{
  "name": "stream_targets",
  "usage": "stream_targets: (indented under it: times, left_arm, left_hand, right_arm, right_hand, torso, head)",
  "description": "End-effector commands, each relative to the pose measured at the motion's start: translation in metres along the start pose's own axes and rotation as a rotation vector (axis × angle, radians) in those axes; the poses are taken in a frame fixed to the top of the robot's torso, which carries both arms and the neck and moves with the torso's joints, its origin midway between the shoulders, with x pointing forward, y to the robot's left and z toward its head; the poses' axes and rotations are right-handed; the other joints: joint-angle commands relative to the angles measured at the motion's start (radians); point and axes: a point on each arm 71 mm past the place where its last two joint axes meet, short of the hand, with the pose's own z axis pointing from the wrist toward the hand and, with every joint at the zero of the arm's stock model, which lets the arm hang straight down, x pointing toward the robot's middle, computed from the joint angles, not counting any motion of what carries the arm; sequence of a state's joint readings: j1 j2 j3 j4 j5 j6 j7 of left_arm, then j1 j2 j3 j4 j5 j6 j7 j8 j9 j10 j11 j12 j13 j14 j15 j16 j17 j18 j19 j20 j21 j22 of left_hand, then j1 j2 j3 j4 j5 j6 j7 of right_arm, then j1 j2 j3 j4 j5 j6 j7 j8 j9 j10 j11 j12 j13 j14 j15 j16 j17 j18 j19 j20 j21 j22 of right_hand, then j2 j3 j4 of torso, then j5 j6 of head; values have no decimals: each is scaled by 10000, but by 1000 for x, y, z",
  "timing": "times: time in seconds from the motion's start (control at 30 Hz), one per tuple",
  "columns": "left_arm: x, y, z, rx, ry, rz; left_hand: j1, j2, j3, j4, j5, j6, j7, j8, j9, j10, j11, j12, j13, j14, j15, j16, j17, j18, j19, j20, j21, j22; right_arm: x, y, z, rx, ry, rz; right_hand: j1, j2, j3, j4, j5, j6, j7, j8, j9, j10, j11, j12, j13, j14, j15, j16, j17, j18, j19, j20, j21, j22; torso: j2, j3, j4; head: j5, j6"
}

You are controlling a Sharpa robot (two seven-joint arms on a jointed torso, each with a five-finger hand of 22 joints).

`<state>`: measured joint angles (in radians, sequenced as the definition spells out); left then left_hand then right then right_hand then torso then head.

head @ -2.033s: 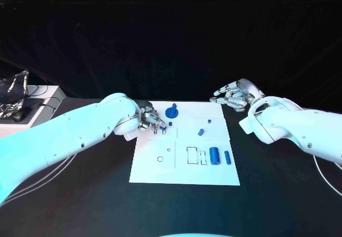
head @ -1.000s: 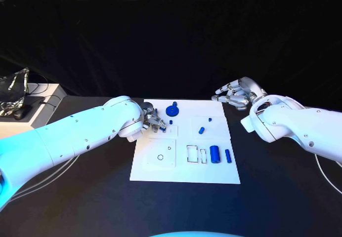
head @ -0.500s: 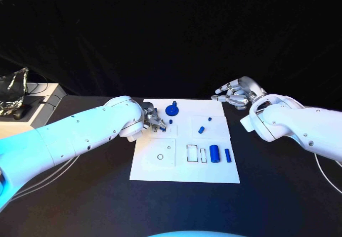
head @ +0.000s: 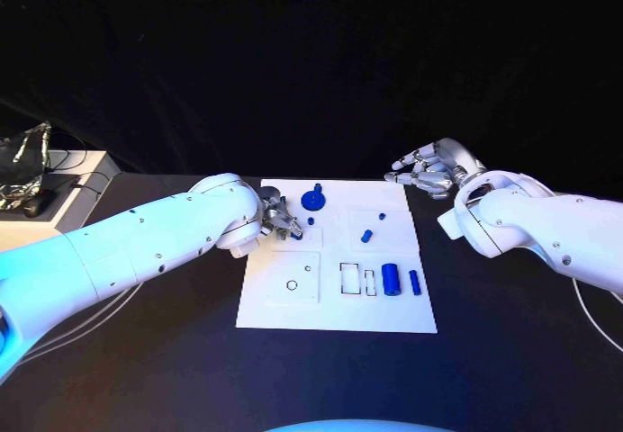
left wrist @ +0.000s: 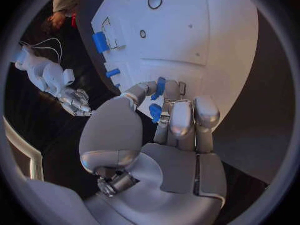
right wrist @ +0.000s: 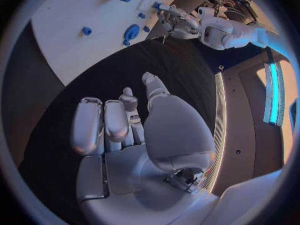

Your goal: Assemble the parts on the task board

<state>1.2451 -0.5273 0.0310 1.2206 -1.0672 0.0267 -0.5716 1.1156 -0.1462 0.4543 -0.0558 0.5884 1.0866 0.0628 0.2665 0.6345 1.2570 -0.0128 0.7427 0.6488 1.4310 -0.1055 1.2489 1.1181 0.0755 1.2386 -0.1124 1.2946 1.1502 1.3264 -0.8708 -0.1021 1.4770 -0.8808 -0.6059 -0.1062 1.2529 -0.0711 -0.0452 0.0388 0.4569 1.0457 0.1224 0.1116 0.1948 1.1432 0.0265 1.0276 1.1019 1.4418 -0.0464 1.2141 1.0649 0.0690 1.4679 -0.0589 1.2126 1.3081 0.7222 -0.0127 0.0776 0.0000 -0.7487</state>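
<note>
Left hand (head: 281, 221), at the left edge of the task board (head: 305, 315), fingers curled round a small blue part (left wrist: 155, 112) and holding it over the board's upper left section. Board at the centre of the black bench (head: 156, 360), carrying a blue knobbed part (head: 313, 200) near its far edge, a short blue peg (head: 366, 238) at mid-board, and two blue cylinders (head: 391, 282) standing side by side toward the right. Right hand (head: 431, 171), beyond the board's far right corner, raised above the bench, fingers apart and holding nothing.
</note>
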Motion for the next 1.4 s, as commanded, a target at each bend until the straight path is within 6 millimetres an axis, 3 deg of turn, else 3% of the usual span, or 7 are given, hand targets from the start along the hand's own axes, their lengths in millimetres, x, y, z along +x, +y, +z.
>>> stream_targets:
  times: [0.03, 0.3, 0.6, 0.9, 1.4]
  left_arm:
    - [5, 0, 0, -95, 367, 317]
    - [6, 1, 1, -160, 418, 356]
    - [7, -2, 4, -164, 463, 296]
    - [9, -4, 5, -131, 539, 126]
    - [10, -3, 6, -150, 878, -255]
  left_hand:
    - [319, 267, 170, -242, -15, 751, -650, 25, 1649, 718, -636, -47, -8, -16, -66, 34, 9, -58, 43, 26, -49, 9]
    - [349, 313, 49, -195, -42, 756, -654, 12, 1648, 717, -634, -37, -20, -20, -61, 26, 9, -59, 49, 37, -111, 73]
    - [270, 732, -498, -104, -83, 883, -725, 10, 1629, 807, -662, 7, -83, 8, -69, 101, 99, -103, 125, 22, -157, 233]
    - [139, 1019, -777, -3, -121, 1048, -786, -33, 1591, 937, -685, 20, -188, 30, -56, 196, 192, -136, 166, 41, -185, 317]
    - [-84, 1285, -728, -24, -133, 1115, -807, -48, 1675, 948, -680, 112, -264, 43, -49, 256, 237, -155, 202, 46, -250, 439]
  right_arm:
    - [1, 1, 0, -114, 90, -55]
    - [1, 1, 0, -112, 84, -54]
    - [1, 1, 0, -109, 86, -55]
    - [1, 1, 0, -104, 100, -63]
    - [1, 0, 1, -67, 131, -43]
  right_hand:
    - [-1, 99, 0, -47, 34, 62, 1, -69, 13, -6, -39, -43, 9, 17, -28, -12, -11, 47, 342, -37, -8, 1672]
    - [-1, 99, 0, -47, 34, 62, 1, -69, 13, -6, -39, -43, 9, 17, -28, -12, -11, 47, 342, -37, -8, 1672]
    - [-1, 99, 0, -47, 34, 62, 1, -69, 13, -6, -39, -43, 9, 17, -28, -12, -11, 47, 342, -37, -8, 1672]
    - [-13, 108, -3, -36, 44, 83, -4, -81, 16, -1, -44, -71, 8, 17, -32, -25, -23, 48, 340, -41, -23, 1669]
    - [7, 97, -5, -64, 69, 88, -3, -88, 15, 7, -45, -68, 17, 18, -35, -32, -34, 48, 339, -44, -30, 1667]
  torso:
    - [4, 3, 2]
    - [8, -2, 7]
    - [12, -5, -19]
    - [3, 5, 3]
    - [-2, 0, -5]
  head:
    - [8, -16]
    - [7, -19]
    - [7, -52]
    - [-10, -73]
    - [5, -84]
